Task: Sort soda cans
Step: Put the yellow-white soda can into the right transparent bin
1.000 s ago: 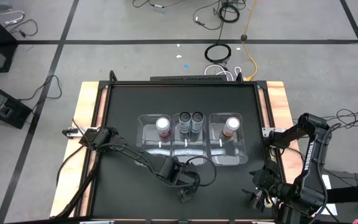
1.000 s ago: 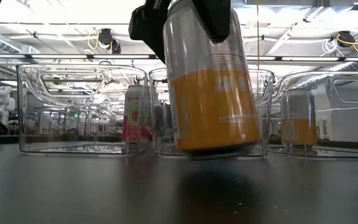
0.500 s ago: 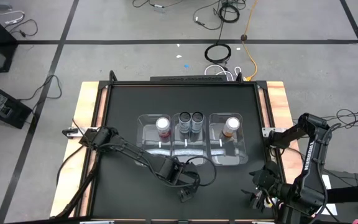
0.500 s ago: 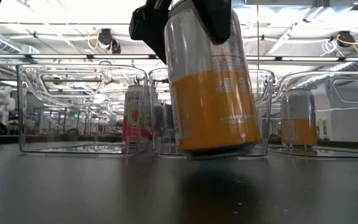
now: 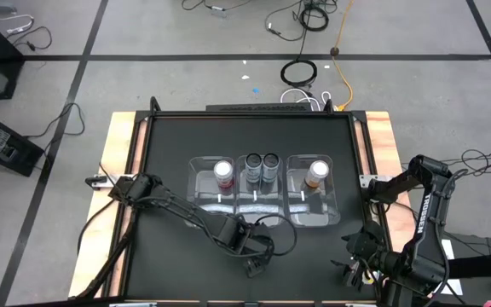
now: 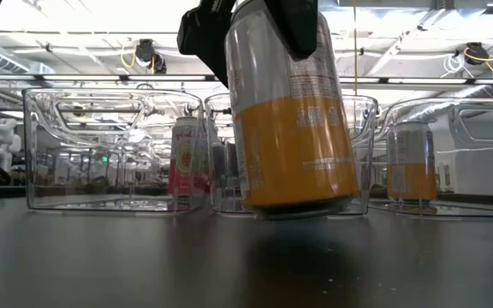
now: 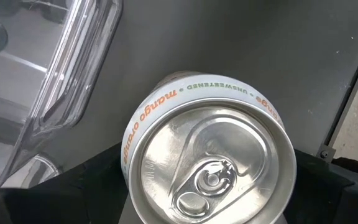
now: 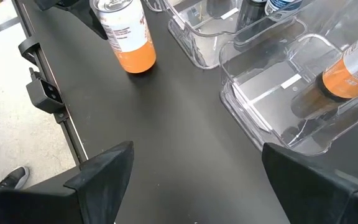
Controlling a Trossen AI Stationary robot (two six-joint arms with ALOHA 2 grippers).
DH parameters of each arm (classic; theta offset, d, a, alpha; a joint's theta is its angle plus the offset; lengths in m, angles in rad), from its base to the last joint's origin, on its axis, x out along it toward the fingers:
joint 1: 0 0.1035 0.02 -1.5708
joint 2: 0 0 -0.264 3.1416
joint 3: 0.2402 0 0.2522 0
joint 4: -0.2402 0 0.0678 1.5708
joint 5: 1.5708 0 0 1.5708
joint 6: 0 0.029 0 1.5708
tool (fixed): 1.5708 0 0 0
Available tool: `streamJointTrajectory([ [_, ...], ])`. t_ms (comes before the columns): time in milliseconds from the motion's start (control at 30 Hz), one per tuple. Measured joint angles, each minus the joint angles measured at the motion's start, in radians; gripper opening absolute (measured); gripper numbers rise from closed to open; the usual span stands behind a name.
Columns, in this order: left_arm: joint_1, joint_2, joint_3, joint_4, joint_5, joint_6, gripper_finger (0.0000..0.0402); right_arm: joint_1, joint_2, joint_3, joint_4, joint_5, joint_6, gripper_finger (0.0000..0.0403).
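The left gripper (image 5: 257,258) has its fingers clamped on an orange can (image 6: 289,111), held tilted just above the tabletop (image 5: 169,170) in front of the three clear bins (image 5: 262,198). Those bins hold a pink can (image 5: 223,174), two black cans (image 5: 262,165) and another orange can (image 5: 317,174). The right gripper (image 8: 194,186) waits at the tabletop's right front corner, fingers apart.

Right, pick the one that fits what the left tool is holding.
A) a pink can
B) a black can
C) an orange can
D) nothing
C: the left tool is clamped on the top of an orange can, held tilted just off the table in front of the bins.
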Motion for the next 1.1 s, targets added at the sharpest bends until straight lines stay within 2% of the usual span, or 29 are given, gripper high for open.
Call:
streamJointTrajectory([
  [900, -0.002, 0.000, 0.000, 0.000, -0.008, 0.002, 0.0337, 0.000, 0.000, 0.000, 0.018, 0.000, 0.000, 0.0348],
  [1100, -0.020, -0.001, -0.036, 0.030, -0.015, 0.003, 0.0337, 0.000, 0.000, 0.000, 0.021, 0.000, 0.000, 0.0348],
])
